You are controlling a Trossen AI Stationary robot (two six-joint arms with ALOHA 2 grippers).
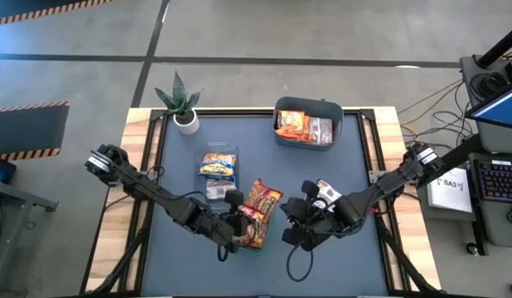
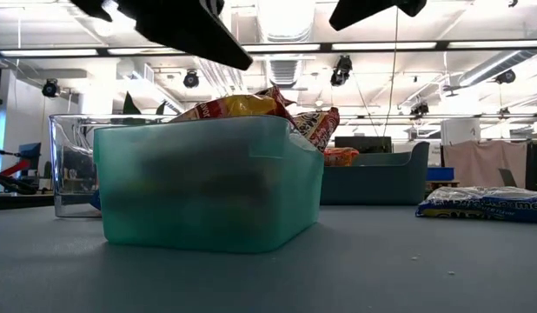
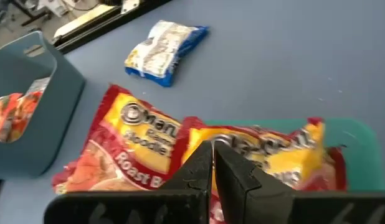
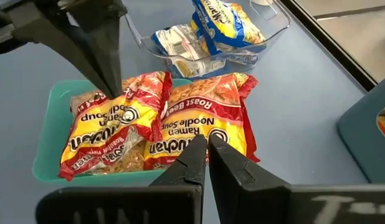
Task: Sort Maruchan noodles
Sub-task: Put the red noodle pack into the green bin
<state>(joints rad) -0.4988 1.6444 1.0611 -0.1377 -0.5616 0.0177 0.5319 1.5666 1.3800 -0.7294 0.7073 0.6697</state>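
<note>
High view: two red-and-yellow noodle packets lie in a green tray near the table's front edge, between the two arms. One leans over the tray's rim. Blue-and-yellow packets sit in a clear bin just behind the tray. Orange packets fill a grey-blue bin at the back of the table, towards the right. One more blue packet lies loose on the dark table; it shows in the left wrist view and, in the low view, to the right.

The left gripper is over the tray's left part, its fingers pressed together with nothing between them, the tips touching or just above a red packet. The right gripper hangs just right of the tray, fingers also closed tight and empty, pointing at the packet that leans over the rim.

A potted plant stands at the table's back left corner.
</note>
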